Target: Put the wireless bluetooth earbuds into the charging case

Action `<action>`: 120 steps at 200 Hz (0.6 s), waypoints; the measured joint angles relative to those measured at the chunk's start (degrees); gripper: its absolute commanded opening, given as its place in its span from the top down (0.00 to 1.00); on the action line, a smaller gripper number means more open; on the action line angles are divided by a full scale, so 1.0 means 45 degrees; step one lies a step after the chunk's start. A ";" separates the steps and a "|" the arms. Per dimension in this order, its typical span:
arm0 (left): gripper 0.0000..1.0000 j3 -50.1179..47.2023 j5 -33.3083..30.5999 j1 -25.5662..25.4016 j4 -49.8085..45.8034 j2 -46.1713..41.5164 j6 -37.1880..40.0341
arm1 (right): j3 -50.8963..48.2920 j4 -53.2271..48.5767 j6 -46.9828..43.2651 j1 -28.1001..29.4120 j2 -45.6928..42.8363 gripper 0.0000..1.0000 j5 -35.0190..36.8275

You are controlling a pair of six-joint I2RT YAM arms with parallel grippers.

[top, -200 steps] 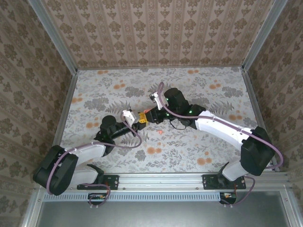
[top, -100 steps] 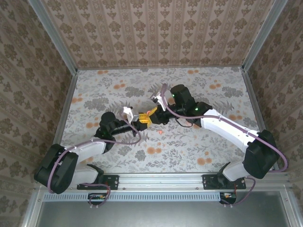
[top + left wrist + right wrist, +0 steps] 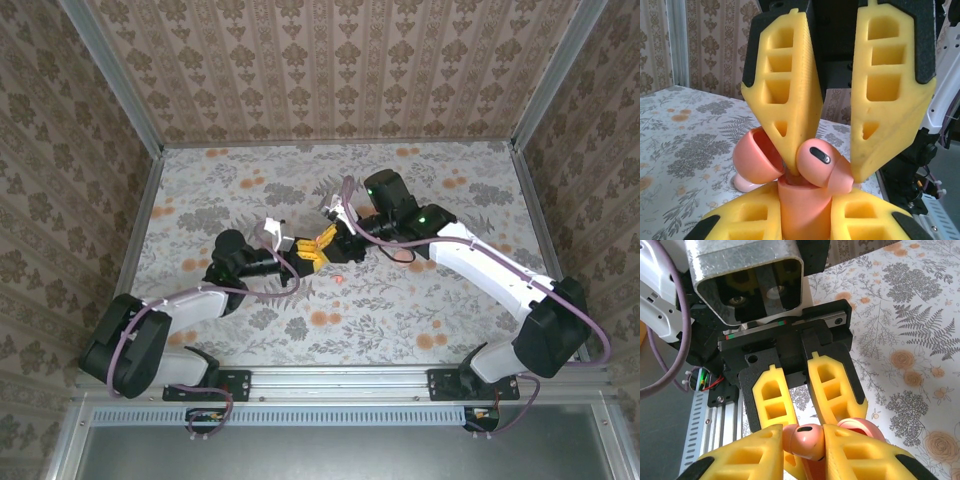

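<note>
My left gripper (image 3: 807, 206) is shut on the coral charging case (image 3: 805, 215), held upright with its lid (image 3: 756, 161) hinged open to the left. My right gripper (image 3: 805, 437) is shut on one coral-pink earbud (image 3: 810, 440), which rests at the case's open mouth in the left wrist view, earbud (image 3: 822, 165). From above, both grippers meet mid-table: left gripper (image 3: 300, 256), right gripper (image 3: 325, 243). A second earbud (image 3: 340, 279) lies on the cloth just in front of them. In the right wrist view the lid (image 3: 865, 429) shows to the right of my fingers.
The floral cloth (image 3: 440, 300) covers the table inside patterned walls, with metal rails (image 3: 530, 215) along the sides. A paler pink rounded piece (image 3: 746, 184) sits on the cloth behind the lid.
Both grippers have drifted slightly right together, and the right wrist has swung toward the far side. The grips on case and earbud have held.
</note>
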 measured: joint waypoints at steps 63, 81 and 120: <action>0.93 0.0005 -0.0146 -0.0005 -0.0170 0.0015 -0.0078 | 0.0058 -0.0039 -0.0126 -0.0160 0.0219 0.75 -0.0204; 0.93 0.0005 -0.0282 0.0000 -0.0272 0.0019 -0.0073 | 0.0063 0.0092 0.0058 -0.0228 0.0364 0.74 -0.0321; 0.93 0.0005 -0.0520 0.0049 -0.0593 0.0019 -0.0010 | 0.0068 0.0228 0.0301 -0.0291 0.0578 0.70 -0.0345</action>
